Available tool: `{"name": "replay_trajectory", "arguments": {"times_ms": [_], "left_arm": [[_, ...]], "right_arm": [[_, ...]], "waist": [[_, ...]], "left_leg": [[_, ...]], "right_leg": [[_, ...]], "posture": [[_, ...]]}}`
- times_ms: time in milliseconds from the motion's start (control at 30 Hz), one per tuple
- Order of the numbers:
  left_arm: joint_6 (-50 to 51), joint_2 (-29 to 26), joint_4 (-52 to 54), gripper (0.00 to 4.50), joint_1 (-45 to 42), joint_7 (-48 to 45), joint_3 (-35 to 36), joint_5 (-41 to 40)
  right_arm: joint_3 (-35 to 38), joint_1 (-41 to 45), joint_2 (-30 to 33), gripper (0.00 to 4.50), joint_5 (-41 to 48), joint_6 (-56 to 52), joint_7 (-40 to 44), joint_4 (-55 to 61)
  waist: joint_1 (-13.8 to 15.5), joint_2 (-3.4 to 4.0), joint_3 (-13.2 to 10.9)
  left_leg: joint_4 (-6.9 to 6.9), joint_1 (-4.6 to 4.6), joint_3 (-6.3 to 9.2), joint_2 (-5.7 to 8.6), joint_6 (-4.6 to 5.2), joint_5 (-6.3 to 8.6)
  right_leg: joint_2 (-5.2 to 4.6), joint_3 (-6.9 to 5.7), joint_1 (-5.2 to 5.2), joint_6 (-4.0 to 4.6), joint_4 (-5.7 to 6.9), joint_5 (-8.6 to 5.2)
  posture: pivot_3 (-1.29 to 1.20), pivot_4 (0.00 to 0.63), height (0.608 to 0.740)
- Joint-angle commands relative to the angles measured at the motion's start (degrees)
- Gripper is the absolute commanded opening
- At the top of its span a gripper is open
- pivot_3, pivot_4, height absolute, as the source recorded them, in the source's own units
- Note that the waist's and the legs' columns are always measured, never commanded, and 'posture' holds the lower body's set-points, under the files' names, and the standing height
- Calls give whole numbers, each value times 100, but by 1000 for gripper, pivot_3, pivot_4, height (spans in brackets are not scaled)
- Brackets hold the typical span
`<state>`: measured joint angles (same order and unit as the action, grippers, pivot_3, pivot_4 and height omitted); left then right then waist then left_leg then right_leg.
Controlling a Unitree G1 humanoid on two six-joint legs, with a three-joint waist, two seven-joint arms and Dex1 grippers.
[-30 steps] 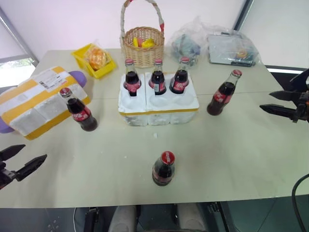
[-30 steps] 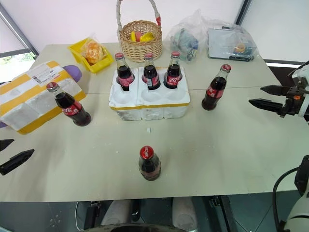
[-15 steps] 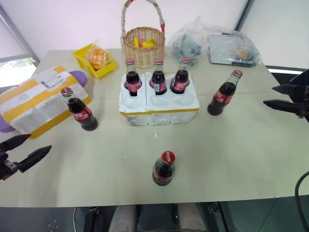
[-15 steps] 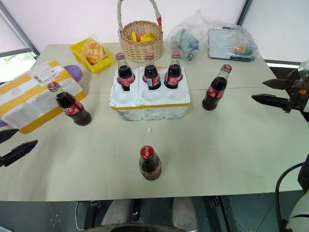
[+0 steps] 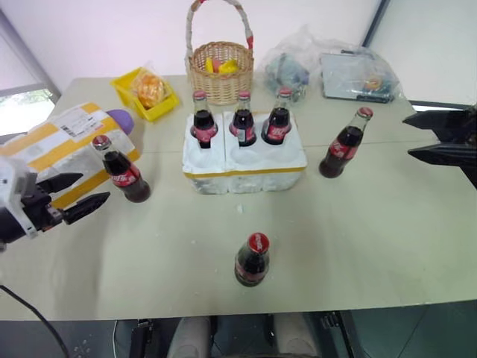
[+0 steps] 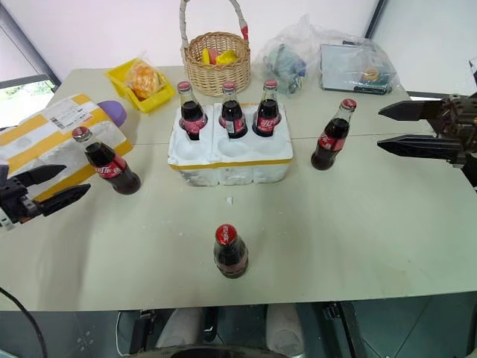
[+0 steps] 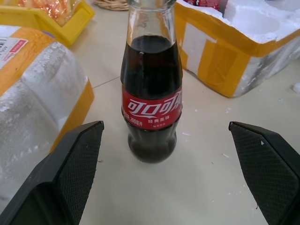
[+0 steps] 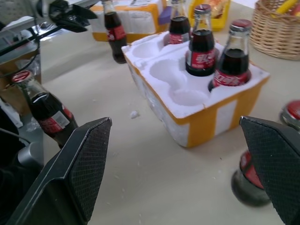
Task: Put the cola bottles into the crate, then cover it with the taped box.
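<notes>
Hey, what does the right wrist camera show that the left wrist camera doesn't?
Right wrist, not left: the front bottle, the right bottle and the open right gripper. Left wrist, not right: nothing new that I can tell, just a closer look. Both: the left bottle beside the taped box, the crate, basket and yellow bin.

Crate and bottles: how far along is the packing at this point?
Half done. Three cola bottles stand in the back wells of the crate; its front wells are bare. Nothing is in hand: the left gripper, jaws open, faces the bottle by the taped box, and the right gripper is open near another bottle. A third bottle stands at the near edge. The taped box is not yet on the crate.
</notes>
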<state>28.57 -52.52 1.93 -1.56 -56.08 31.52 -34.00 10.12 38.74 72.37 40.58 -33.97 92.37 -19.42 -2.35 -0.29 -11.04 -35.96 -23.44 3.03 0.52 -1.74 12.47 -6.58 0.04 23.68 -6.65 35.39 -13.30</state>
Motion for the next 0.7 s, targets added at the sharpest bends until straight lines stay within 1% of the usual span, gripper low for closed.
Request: {"name": "replay_trajectory", "arguments": {"times_ms": [33,233,433,700], "left_arm": [[-276,77,-474,4472,-640,133,-449,283],[-274,199,-777,4472,-1241,154,-842,367],[-357,314,-968,4472,-1487,158,-1110,529],[-543,561,-1159,4472,-1722,105,-1566,819]], "right_arm": [[418,-71,-45,4500,197,-117,-41,440],[796,-302,-168,4500,337,-392,-270,808],[960,-444,-261,4500,373,-509,-452,1046],[1086,-532,-288,4500,590,-835,-588,1493]], "waist": [[38,0,0],[60,-4,-1],[60,-4,-1],[156,-5,-2]], "left_leg": [[-3,0,1,0,0,0],[-8,-2,0,1,0,0],[-10,0,1,-1,0,0],[-10,-1,2,0,1,0]], "right_leg": [[2,-1,0,-1,2,0],[2,0,-2,-5,5,3],[4,0,-2,-4,10,2],[4,0,-2,-5,10,3]], "posture": [[0,150,738],[0,150,738],[0,150,738],[0,150,738]]}}
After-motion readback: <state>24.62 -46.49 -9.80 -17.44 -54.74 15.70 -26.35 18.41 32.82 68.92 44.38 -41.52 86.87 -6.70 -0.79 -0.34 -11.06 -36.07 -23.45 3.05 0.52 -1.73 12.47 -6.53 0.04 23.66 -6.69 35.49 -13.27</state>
